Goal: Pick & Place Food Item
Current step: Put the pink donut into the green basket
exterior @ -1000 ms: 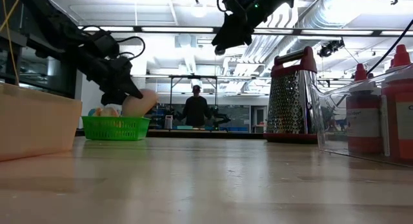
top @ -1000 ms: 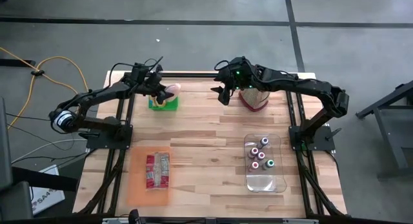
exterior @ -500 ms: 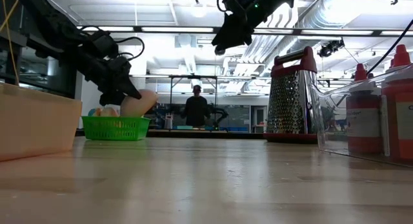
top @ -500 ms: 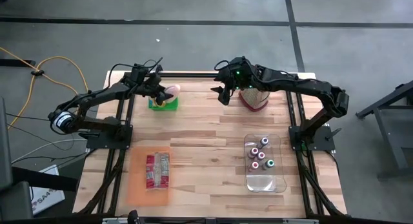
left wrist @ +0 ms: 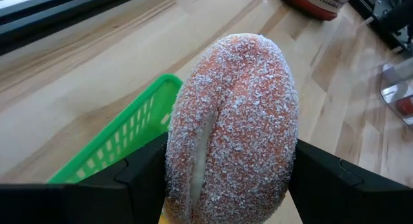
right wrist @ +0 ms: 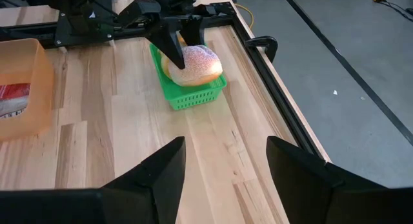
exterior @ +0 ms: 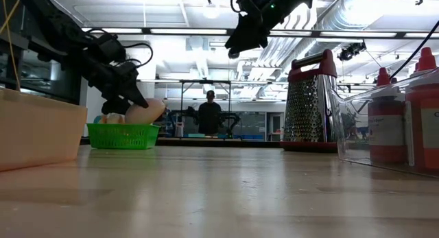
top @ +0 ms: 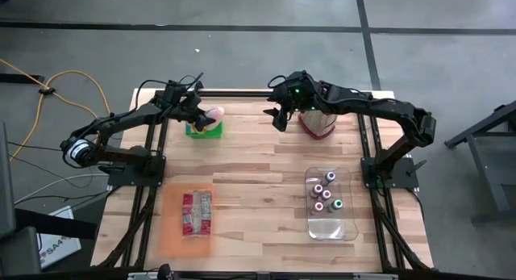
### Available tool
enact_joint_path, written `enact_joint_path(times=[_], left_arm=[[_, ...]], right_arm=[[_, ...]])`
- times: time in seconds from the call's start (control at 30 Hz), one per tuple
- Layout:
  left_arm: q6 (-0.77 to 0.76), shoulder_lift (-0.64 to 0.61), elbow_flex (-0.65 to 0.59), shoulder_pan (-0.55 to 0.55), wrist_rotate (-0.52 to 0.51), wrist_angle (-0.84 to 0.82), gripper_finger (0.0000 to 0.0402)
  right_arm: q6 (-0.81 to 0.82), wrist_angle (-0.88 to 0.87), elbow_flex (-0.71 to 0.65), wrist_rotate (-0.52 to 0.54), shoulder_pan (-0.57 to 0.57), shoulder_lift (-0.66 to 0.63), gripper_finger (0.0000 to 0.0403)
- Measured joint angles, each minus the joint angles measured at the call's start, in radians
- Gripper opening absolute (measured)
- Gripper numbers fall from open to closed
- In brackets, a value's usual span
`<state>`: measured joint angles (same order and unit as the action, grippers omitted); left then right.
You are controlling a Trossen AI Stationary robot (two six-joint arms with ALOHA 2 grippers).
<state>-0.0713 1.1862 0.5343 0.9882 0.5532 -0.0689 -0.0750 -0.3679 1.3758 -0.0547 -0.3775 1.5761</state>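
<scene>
A sugar-coated donut (left wrist: 235, 121) is held in my left gripper (top: 205, 114) at the far left of the table, right over a green basket (top: 203, 129). In the low view the donut (exterior: 147, 111) reaches down to the rim of the basket (exterior: 123, 135), which holds other food. I cannot tell whether the donut rests on that food. My right gripper (top: 278, 119) hangs open and raised at the far middle, holding nothing. Its wrist view looks across at the donut (right wrist: 193, 64). My left gripper pinches the donut between its two fingers (left wrist: 145, 179), one on each of two opposite sides (left wrist: 181, 172). The fingers slant down from the table's left. The donut stands on edge beyond the fingers, its lower part at the basket's rim.
A metal grater with red trim (top: 317, 123) stands at the far right, beside my right gripper. A clear tray with small bottles (top: 326, 201) lies near right. An orange tray holding a packaged item (top: 187, 219) lies near left. Bare wood lies between them.
My left gripper has rolled a little, and the donut has tipped slightly lower toward the basket. My right arm has kept still.
</scene>
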Motion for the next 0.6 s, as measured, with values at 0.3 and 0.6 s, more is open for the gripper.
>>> enact_joint_path(times=[0.3, 0.6], left_arm=[[-0.009, 0.000, 0.000, 0.000, -0.001, 0.001, 0.0289], [-0.012, 0.000, 0.000, 0.000, 0.011, 0.001, 0.0318]], right_arm=[[0.000, 0.000, 0.000, 0.000, 0.000, 0.000, 0.0205], [0.000, 0.000, 0.000, 0.000, 0.000, 0.000, 0.0205]])
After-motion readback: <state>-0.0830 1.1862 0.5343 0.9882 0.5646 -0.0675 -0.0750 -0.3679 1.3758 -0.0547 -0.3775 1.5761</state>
